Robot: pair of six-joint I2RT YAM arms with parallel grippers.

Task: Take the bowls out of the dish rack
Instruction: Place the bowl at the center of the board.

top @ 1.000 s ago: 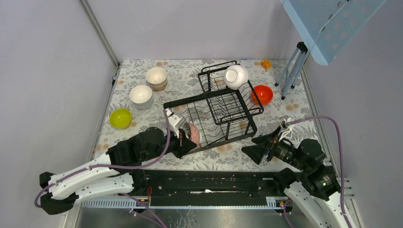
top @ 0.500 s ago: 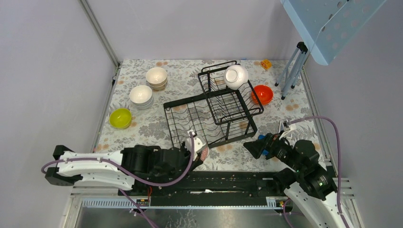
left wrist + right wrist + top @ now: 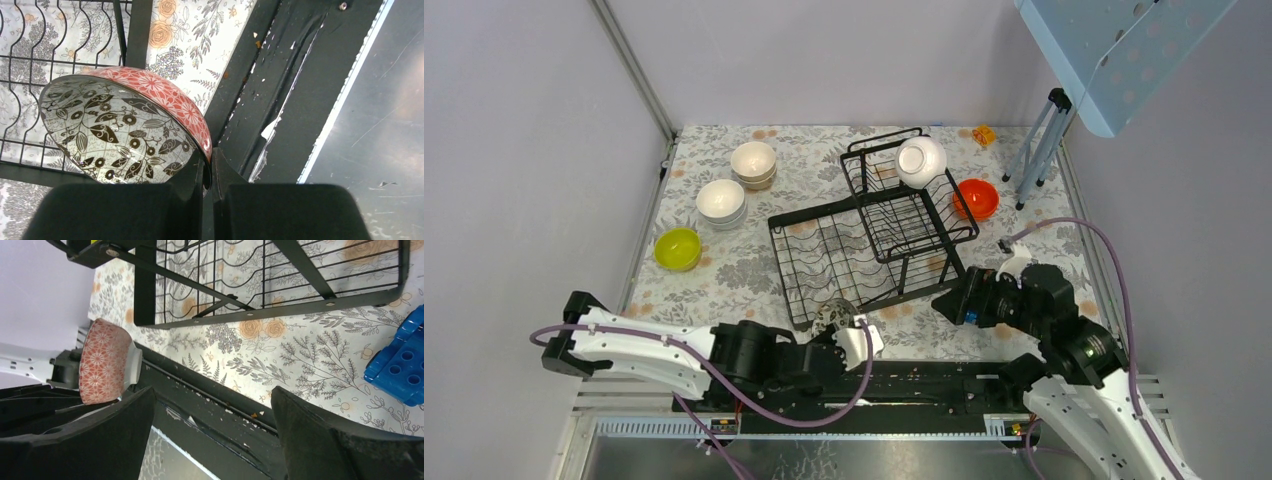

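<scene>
My left gripper [image 3: 207, 165] is shut on the rim of a bowl [image 3: 125, 125] that is pink-red patterned outside and has dark leaves inside. In the top view this bowl [image 3: 829, 318] hangs tilted at the table's near edge, just in front of the dish rack [image 3: 864, 250], with the left gripper [image 3: 846, 330] beside it. A white bowl [image 3: 921, 160] lies in the rack's upper basket. My right gripper [image 3: 954, 300] stands open and empty near the rack's right corner. The right wrist view shows the right gripper [image 3: 212, 392] facing the held bowl [image 3: 102, 362] and the rack's edge [image 3: 250, 310].
On the cloth stand an orange-red bowl [image 3: 976, 198], a yellow-green bowl [image 3: 677, 248], a white stack [image 3: 721, 202] and a cream stack [image 3: 753, 162]. A blue toy block [image 3: 400, 365] lies by the right gripper. A tripod [image 3: 1036, 150] stands at the back right.
My left arm has swung the patterned bowl from the rack's near-left corner to the table's near edge. The right gripper has moved down towards the rack.
</scene>
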